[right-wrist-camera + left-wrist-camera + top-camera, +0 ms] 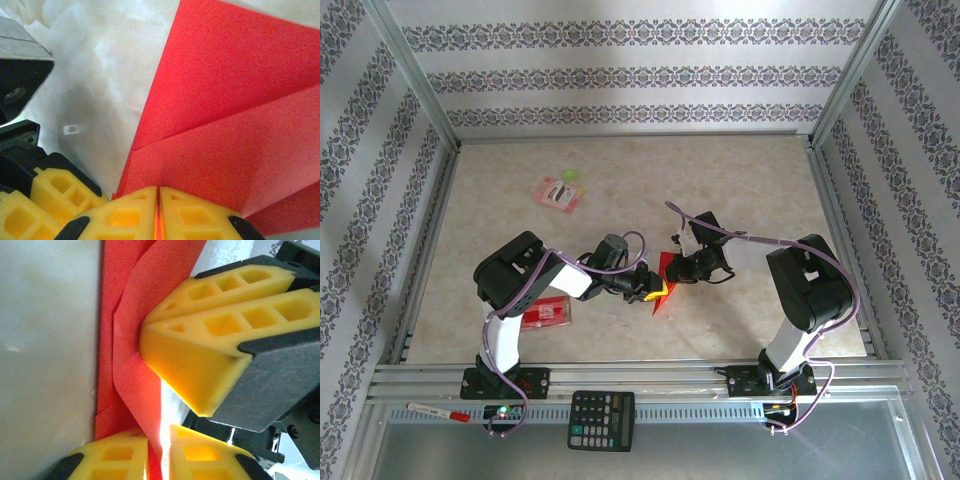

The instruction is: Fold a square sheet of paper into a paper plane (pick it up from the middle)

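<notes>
From above, a pale, cloudy tan table (pixel 520 240) is seen. It is closed in on three sides by walls (pixel 620 75) with grey flowery stripes. Metal posts (pixel 415 75) are set at the corners, and metal rails (pixel 650 377) run along the near edge.

Two arms are counted, one left arm (pixel 515 290) and one right arm (pixel 810 295). They are bent in toward the middle. One red paper (pixel 666 265) is found there, partly folded and held up off the table. The left gripper (pixel 656 291) and the right gripper (pixel 678 268) are placed at it from either side.

Two red packets are counted: a far packet (pixel 560 191) well away from the arms, and a near packet (pixel 548 312) partly hidden under the left arm. One calculator (pixel 601 420) and one pen (pixel 438 411) are laid on the near ledge.

In the left wrist view, the paper (pixel 130 315) is seen on edge, with several folded layers. The left gripper (pixel 159 452) is a little apart, so its grip is let go. The paper passes through the gap, with light beside it. The right gripper (pixel 147 329) is pressed closed onto the paper's fold.

In the right wrist view, the paper (pixel 235 110) is spread out in flat red folds over the pale table (pixel 110 75). The right gripper (pixel 159 192) is clenched on its near edge, and a thin red line is seen between the yellow fingers (pixel 125 215). The left gripper (pixel 35 200) is seen at the lower left.
</notes>
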